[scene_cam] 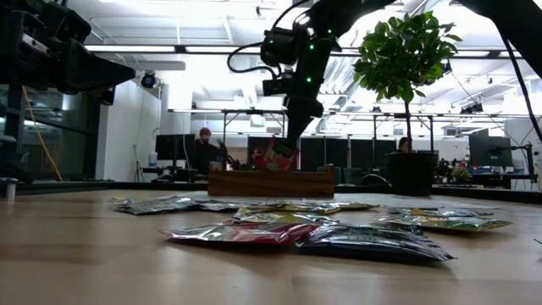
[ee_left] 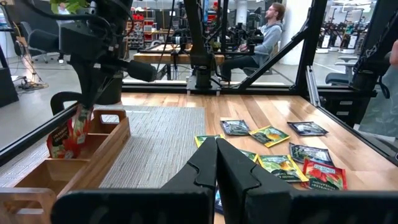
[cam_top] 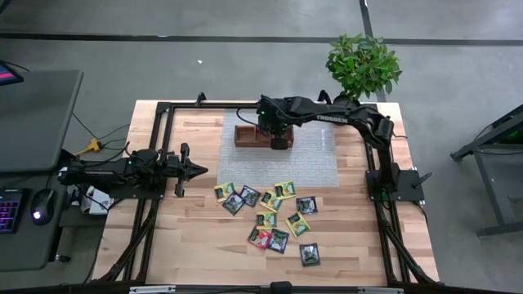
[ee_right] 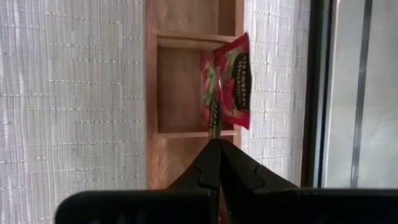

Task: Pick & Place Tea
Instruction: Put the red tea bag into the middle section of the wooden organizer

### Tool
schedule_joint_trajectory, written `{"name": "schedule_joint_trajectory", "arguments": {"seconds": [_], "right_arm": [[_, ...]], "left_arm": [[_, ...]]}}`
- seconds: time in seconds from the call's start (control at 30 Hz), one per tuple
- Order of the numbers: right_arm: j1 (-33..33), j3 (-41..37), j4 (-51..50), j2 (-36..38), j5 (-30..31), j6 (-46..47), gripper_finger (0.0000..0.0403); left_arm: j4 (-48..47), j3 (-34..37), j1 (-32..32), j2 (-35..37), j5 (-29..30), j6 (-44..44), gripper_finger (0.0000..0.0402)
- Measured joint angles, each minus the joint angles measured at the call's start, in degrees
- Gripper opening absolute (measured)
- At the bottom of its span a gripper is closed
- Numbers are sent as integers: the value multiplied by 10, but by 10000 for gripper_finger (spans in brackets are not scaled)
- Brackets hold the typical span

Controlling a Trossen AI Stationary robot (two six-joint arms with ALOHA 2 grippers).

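Note:
My right gripper (cam_top: 279,141) hangs over the brown wooden tray (cam_top: 248,135) at the far middle of the table, shut on a red tea packet (ee_right: 227,81). The packet reaches down into the tray's middle compartment (ee_right: 180,87). Several more tea packets, yellow-green, red and dark (cam_top: 270,214), lie flat on the bare wood nearer the front edge. My left gripper (cam_top: 201,170) waits shut and level at the table's left, touching nothing. My right gripper pinches the red packet's upper edge (ee_right: 216,123) between its two fingers. The fingers slant steeply down from above. The packet hangs below them, tilted, with its lower end (ee_left: 62,146) behind the tray's wall; whether it touches the tray floor I cannot tell.
A pale woven mat (cam_top: 310,151) lies under the tray. A potted plant (cam_top: 364,65) stands at the far right corner. A black frame (cam_top: 159,155) runs around the table. People sit in the room beyond the table (ee_left: 264,31).

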State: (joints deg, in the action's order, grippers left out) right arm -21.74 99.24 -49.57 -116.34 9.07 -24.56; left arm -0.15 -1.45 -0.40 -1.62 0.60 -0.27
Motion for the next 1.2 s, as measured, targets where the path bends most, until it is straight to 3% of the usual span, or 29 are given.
{"name": "schedule_joint_trajectory", "arguments": {"seconds": [0.43,0.9,1.2], "right_arm": [[0,0,9,-9,27,-1,15],[5,11,36,2,19,41,110],[49,68,-21,7,-77,126,103]], "left_arm": [[0,0,0,0,0,0,0],[0,0,0,0,0,0,0],[0,0,0,0,0,0,0]]}}
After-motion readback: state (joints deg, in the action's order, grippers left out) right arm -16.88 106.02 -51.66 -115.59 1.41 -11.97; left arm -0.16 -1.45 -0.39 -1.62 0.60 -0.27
